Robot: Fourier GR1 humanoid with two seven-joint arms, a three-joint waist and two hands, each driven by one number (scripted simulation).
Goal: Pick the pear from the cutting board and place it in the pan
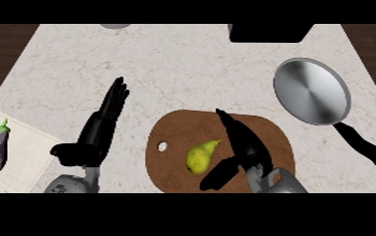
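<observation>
A yellow-green pear [200, 155] lies on the brown cutting board [172, 130] at the lower middle of the counter. My right hand [242, 145] hovers over the board just right of the pear, fingers straight and pointing away, thumb [220, 175] reaching under the pear's near side. The hand is open and not closed on the fruit. The steel pan [311, 90] sits to the upper right, its black handle [357, 143] pointing toward me. My left hand [103, 123] rests open at the left, fingers straight.
A black appliance [268, 32] stands at the counter's far edge. A grey round object [115, 26] peeks in at the top. At the left edge lies an eggplant [4, 143] on a pale cloth [29, 155]. The counter is pale marble.
</observation>
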